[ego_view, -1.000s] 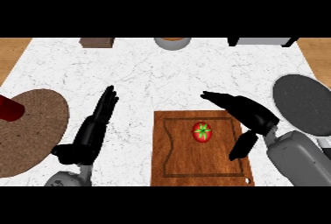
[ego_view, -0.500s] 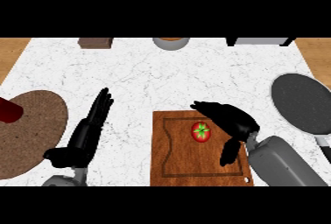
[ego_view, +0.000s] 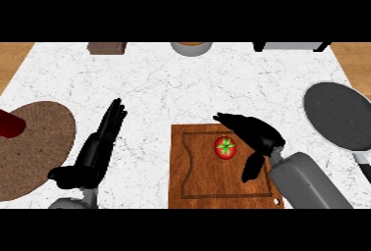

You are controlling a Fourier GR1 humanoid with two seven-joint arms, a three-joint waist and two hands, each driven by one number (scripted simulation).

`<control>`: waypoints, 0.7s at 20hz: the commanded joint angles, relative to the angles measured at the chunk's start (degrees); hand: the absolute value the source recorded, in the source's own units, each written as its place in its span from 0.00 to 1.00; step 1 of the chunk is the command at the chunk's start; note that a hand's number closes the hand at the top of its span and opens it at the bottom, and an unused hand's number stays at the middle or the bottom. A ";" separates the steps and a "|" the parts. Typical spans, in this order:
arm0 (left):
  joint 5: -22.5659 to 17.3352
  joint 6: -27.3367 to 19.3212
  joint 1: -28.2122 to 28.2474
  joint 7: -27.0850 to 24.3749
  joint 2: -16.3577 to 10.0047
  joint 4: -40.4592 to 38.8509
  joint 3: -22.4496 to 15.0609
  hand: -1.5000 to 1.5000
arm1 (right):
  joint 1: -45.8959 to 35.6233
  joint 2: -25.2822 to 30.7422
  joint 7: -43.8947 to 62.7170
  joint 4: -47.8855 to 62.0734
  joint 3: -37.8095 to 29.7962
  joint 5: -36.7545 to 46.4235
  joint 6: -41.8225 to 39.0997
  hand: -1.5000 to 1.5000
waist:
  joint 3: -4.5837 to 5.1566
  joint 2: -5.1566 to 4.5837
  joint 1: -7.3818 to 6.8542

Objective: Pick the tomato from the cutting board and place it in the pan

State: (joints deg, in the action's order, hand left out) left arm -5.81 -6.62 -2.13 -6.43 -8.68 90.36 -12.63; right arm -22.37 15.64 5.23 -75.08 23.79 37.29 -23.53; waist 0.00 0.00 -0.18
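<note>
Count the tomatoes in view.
1: the tomato lies on the cutting board, just left of the right hand. None shows elsewhere on the counter; another hidden under the hand looks unlikely.

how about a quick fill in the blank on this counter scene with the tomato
1. The tomato lies on the cutting board, not yet in the ____.
2. The pan sits to the board's ____.
3. The left hand, fingers straight, lies to the board's ____.
4. The right hand arches next to the ____.
Missing words: pan; right; left; tomato.
</note>
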 commanded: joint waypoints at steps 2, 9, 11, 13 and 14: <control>-1.59 3.75 -0.79 0.82 -0.11 -0.26 2.56 0.50 | -2.73 -3.36 -4.63 8.15 -3.47 3.21 2.15 0.00 | -0.01 -0.06 -0.15; 0.97 2.98 -4.51 1.81 2.78 -3.46 3.49 0.50 | -0.97 -7.97 -3.16 11.60 -2.84 8.96 3.94 0.00 | 0.00 -0.06 0.10; 2.74 1.72 -1.01 1.82 3.93 -0.40 2.26 0.50 | -3.73 -7.89 -6.10 17.14 -5.65 10.09 4.38 0.00 | -0.01 -0.04 -0.09; 3.31 2.66 -0.19 2.08 3.04 1.33 2.01 0.50 | -6.21 -8.62 -7.09 20.29 -5.07 11.40 3.27 0.00 | -0.01 -0.04 -0.23; 1.52 3.52 -3.25 0.36 2.57 -3.49 4.13 0.50 | -3.87 -6.73 -10.06 20.22 -0.59 12.75 2.64 1.00 | -0.01 -0.16 -0.21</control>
State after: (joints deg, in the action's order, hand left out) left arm -3.19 -4.42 -3.40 -5.95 -5.61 88.82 -10.41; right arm -26.27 8.58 -1.18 -59.20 20.15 47.04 -20.61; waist 0.08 0.04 -0.30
